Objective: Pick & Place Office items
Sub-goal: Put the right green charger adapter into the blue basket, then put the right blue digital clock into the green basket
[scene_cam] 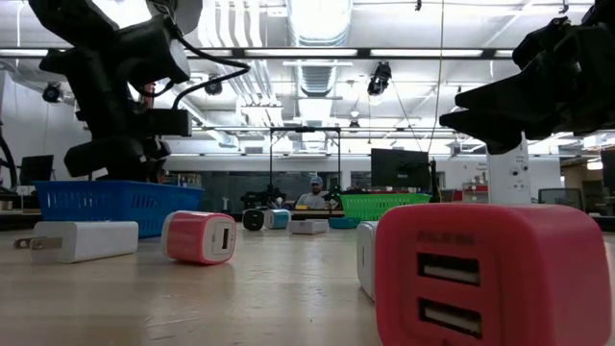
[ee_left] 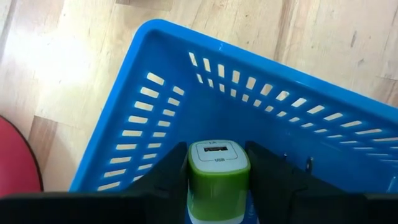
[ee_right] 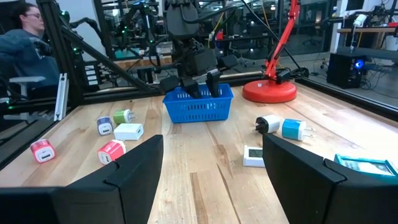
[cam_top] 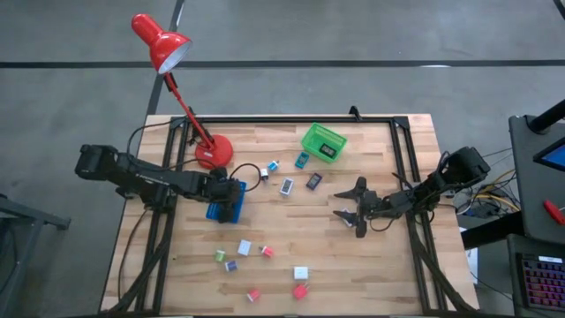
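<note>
1. High view: my left tool [cam_top: 231, 196] hangs over the blue tray [cam_top: 214, 212], which sits just beside the red lamp's base [cam_top: 214, 152]. My right tool [cam_top: 353, 212] waits well apart from the tray, across the tabletop [cam_top: 291, 256]. Loose office items [cam_top: 244, 248] lie scattered on the wood on the side of the tray away from the lamp.

2. Low view: a pink charger [scene_cam: 492, 274] fills the foreground and a white plug [scene_cam: 82, 240] lies in front of the tray; my left arm stands above the tray wall.

3. Left wrist view: my left tool [ee_left: 217, 171] is clamped on a green charger [ee_left: 217, 177], held inside the tray's rim so that, I judge, a release drops it cleanly in.

4. Right wrist view: my right tool [ee_right: 211, 168] stands wide with nothing between its fingers, facing the tray, likely clear of the drop. A seated person shows beyond the tabletop.
</note>
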`<state>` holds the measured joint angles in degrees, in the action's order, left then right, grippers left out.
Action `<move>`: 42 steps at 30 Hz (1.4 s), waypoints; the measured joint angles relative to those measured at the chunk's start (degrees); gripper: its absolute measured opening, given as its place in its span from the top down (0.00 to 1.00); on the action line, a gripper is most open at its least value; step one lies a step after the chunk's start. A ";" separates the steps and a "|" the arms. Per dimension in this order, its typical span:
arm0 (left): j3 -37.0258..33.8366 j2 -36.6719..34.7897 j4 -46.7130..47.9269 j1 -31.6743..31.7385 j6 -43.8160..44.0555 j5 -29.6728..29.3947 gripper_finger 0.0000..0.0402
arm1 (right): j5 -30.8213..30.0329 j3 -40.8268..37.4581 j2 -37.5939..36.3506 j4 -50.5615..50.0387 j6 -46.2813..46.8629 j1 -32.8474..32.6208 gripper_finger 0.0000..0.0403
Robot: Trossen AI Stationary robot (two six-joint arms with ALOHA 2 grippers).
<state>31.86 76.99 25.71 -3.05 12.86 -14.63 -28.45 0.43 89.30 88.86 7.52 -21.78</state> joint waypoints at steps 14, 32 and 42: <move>-0.15 -2.31 -2.33 -0.02 0.46 -1.92 0.51 | -0.02 -0.01 0.00 -0.05 0.01 0.00 0.34; -0.22 -13.05 -17.28 -1.00 -9.50 -4.86 0.52 | -0.22 0.00 -0.04 -0.48 0.87 0.04 0.34; -2.58 -12.64 -32.00 -2.63 -15.99 -3.00 0.51 | -0.58 0.30 -0.04 -0.79 1.12 0.06 0.34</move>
<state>29.28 64.35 -6.28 -5.68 -3.13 -17.63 -29.03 0.73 89.25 88.07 8.64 -21.72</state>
